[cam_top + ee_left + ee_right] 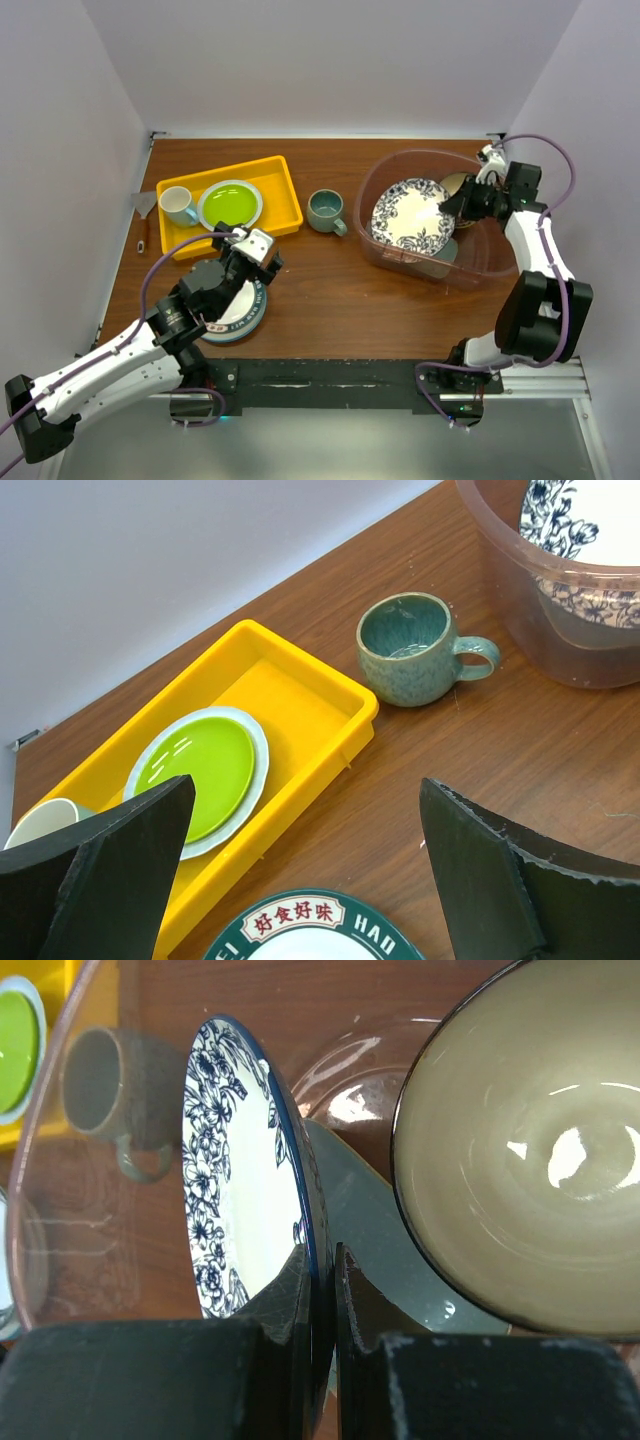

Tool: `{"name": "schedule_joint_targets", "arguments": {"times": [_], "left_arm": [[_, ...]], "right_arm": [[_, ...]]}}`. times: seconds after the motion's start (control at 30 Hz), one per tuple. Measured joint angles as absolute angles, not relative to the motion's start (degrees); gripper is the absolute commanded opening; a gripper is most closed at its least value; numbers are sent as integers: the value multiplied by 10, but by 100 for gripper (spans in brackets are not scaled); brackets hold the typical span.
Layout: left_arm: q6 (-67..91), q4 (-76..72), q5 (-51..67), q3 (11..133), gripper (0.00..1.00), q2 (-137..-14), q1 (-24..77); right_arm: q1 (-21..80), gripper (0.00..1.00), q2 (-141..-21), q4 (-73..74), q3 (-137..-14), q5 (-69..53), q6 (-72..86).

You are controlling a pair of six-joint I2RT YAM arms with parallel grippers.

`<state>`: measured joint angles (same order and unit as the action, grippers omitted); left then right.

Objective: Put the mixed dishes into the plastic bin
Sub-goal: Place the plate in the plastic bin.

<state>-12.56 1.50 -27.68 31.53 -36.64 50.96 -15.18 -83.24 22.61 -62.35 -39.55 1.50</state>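
Note:
My right gripper (322, 1260) is shut on the rim of the blue-patterned plate (235, 1180), holding it tilted on edge inside the plastic bin (478, 266). A tan bowl (530, 1150) and a flat grey-green dish (380, 1240) lie in the bin beside and under it. The grey-green mug (326, 210) stands on the table left of the bin. My left gripper (310, 870) hangs open high above the table, beyond the far rim of a white plate with red marks and a dark green border (320, 935), holding nothing.
A yellow tray (285, 195) at the back left holds a lime-green plate (230, 203) and a white cup (177, 205). A small scraper (145, 212) lies by the left wall. White walls enclose the table on three sides.

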Motion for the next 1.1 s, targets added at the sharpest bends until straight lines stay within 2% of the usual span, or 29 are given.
{"name": "schedule_joint_targets", "arguments": {"times": [0.33, 0.8, 1.1], "left_arm": [[-126, 15, -274, 315, 100, -367, 506], [-126, 15, -272, 315, 100, -368, 505], [-126, 15, -272, 315, 100, -368, 503]], "right_arm": [[-115, 0, -863, 214, -623, -365, -23], [-113, 24, -886, 223, -630, -347, -47], [-108, 32, -889, 255, -630, -308, -74]]}}
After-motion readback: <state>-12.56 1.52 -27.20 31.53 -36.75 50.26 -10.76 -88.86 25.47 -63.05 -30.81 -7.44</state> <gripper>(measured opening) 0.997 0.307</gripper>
